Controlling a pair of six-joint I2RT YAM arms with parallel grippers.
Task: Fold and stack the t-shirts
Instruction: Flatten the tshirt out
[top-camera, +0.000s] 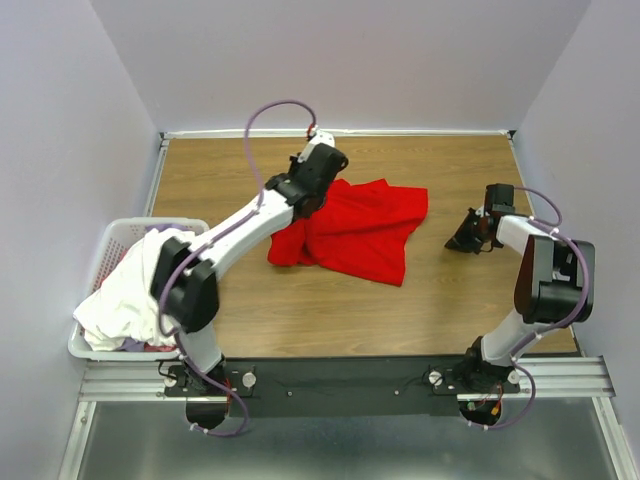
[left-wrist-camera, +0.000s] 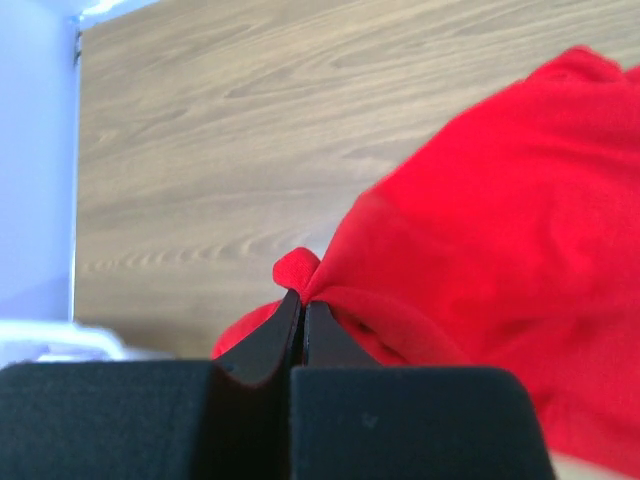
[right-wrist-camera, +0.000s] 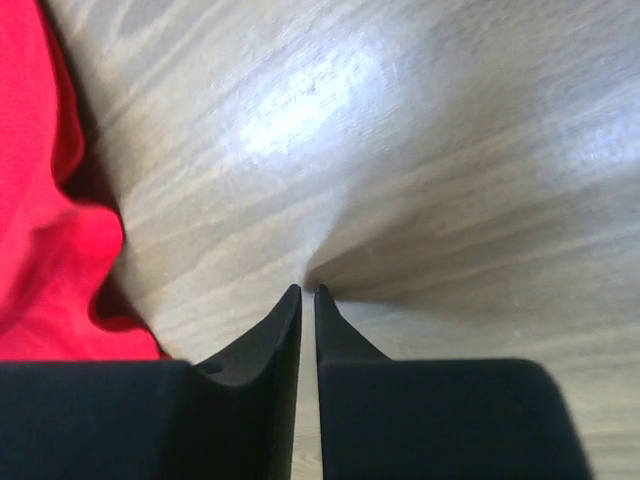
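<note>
On the table (top-camera: 300, 310), an unmarked red t-shirt (top-camera: 355, 230).

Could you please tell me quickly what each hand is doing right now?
Left hand: closed on the red t-shirt.
Right hand: nearly closed, holding nothing.

Wooden table (top-camera: 300, 310) bears a crumpled red t-shirt (top-camera: 360, 230); laundry basket (top-camera: 100, 262) at left edge.

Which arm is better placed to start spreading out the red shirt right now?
Probably the left. Its claw is already pinched shut on a fold of the red t-shirt, while the right claw rests on bare table beside the cloth, holding nothing.
</note>
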